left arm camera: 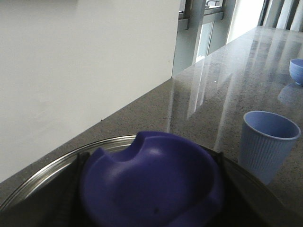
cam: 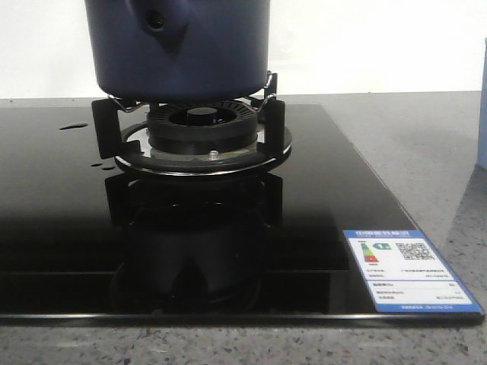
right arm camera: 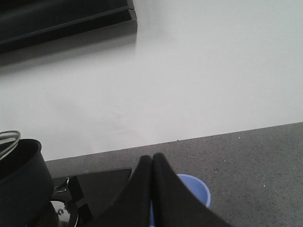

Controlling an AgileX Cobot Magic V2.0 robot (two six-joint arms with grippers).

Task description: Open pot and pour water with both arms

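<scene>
The dark navy pot (cam: 205, 53) stands on the gas burner (cam: 202, 125), its stubby handle mount (cam: 156, 19) with a small hole facing the front camera. No gripper shows in the front view. My left gripper (left arm camera: 149, 160) is shut on the lid's purple-blue knob (left arm camera: 151, 184), a dark finger (left arm camera: 71, 189) on each side. The lid's steel rim (left arm camera: 52, 165) curves round it. My right gripper (right arm camera: 152, 157) is shut and empty, its tips together above the pale blue ribbed cup (right arm camera: 198, 189). The pot (right arm camera: 21, 177) sits off to one side of it.
The black glass cooktop (cam: 68, 198) carries an energy label sticker (cam: 407, 270) at its front right corner. On the grey stone counter (left arm camera: 222, 80) stand the ribbed cup (left arm camera: 266, 142) and, farther off, a blue bowl (left arm camera: 297, 71). A white wall lies behind.
</scene>
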